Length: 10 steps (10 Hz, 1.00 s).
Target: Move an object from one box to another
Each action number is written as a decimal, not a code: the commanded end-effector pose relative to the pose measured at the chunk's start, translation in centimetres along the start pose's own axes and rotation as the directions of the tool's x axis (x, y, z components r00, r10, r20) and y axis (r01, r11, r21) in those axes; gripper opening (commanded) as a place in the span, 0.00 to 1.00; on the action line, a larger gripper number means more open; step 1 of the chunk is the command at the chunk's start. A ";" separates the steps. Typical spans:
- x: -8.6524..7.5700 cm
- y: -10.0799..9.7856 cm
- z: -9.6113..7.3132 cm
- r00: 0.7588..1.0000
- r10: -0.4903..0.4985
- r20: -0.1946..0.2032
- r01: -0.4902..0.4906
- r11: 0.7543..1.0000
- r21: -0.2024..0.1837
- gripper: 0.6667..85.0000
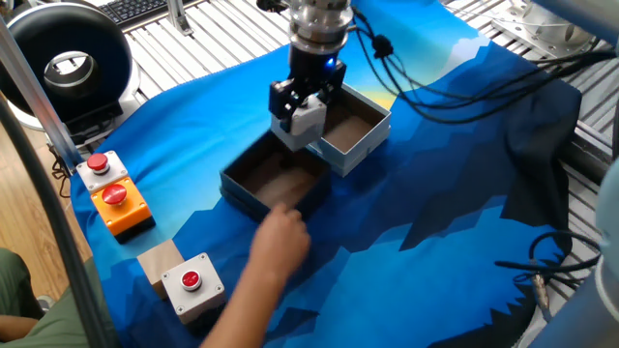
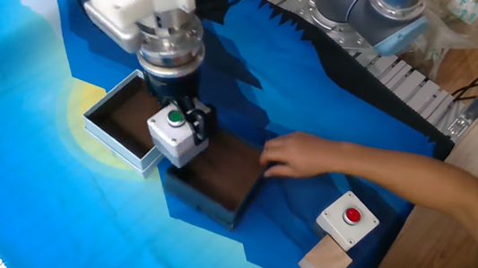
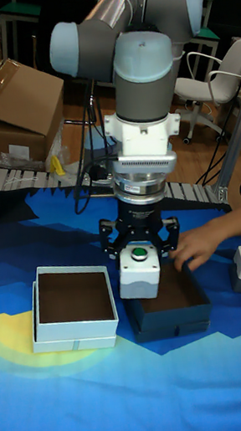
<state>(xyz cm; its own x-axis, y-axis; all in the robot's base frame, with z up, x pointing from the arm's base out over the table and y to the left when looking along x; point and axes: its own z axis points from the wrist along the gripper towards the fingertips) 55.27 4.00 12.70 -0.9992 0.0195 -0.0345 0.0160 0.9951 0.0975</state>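
While the arm hangs over the blue cloth, one fixed view shows the gripper (image 1: 299, 104) with its jaws clamped on the sides of the green-button unit (image 1: 302, 120), held in the air over the seam where the white box (image 1: 360, 145) meets the dark box (image 1: 253, 192). A person's hand (image 1: 279, 242) reaches in at the dark box's near edge. Off to the side on the surface sit an orange unit with red buttons (image 1: 113, 193) and a grey red-button unit (image 1: 194, 284) beside a small wooden block (image 1: 158, 259). From the other fixed view, the gripper (image 2: 181, 123) holds the green-button unit (image 2: 172, 133) slightly tilted above the near corner of the dark box (image 2: 213, 205), just past the wall of the white box (image 2: 110, 128), whose brown inside shows. The hand (image 2: 295, 153) rests at the dark box's far side, with the red-button unit (image 2: 348, 220) and the wooden block (image 2: 326, 260) well apart from it. In the tall fixed view, the gripper (image 3: 139, 242) grips the green-button unit (image 3: 141, 272) over the left wall of the dark box (image 3: 173, 316), the white box (image 3: 74, 320) lies to the left, and the hand (image 3: 198, 247) touches the dark box's back rim.
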 end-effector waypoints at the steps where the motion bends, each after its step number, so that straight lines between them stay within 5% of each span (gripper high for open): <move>1: -0.8 -6.4 -1.2 0.988 -0.145 -0.054 0.152 0.976 0.157 0.00; 3: 0.0 -8.1 -1.6 0.952 -0.279 -0.127 0.300 0.932 0.202 0.00; 5: -0.4 -7.0 -1.3 0.927 -0.357 -0.112 0.371 0.916 0.155 0.00; 6: 0.7 -5.7 -1.2 0.953 -0.276 -0.123 0.289 0.952 0.105 0.00; 7: 0.8 -5.4 -1.1 0.973 -0.201 -0.115 0.213 0.972 0.102 0.00; 9: 2.1 1.4 -0.7 0.993 -0.086 -0.078 0.093 0.991 0.093 0.00; 10: 2.4 2.9 -0.1 0.996 -0.071 -0.062 0.077 0.993 0.091 0.00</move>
<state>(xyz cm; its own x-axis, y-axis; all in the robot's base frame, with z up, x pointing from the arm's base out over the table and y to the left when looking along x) 53.88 2.11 13.16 -0.9890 -0.1429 0.0390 -0.1441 0.9892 -0.0279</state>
